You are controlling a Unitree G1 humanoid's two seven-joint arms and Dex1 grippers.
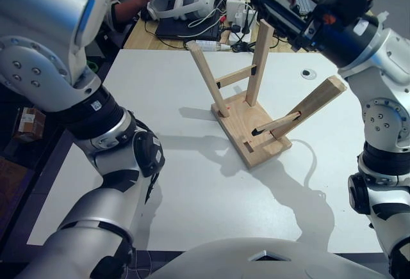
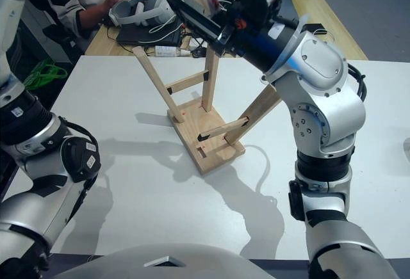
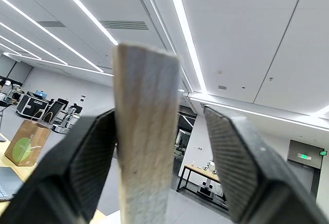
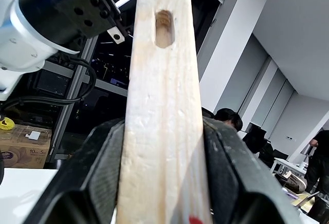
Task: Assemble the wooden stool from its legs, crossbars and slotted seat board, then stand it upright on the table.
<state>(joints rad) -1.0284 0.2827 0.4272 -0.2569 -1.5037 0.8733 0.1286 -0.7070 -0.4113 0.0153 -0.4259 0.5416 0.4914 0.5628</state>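
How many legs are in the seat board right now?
3: a tilted far-left leg, an upright far leg, and a near-right leg leaning outward.

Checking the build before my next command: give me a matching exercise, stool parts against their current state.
1 seat board
2 loose leg
3 near leg
4 far crossbar

A leans toward the robot's right
B joins the far legs
C lies flat on the table
D clamped in the right gripper

Pairs: 1-C, 2-D, 3-A, 4-B
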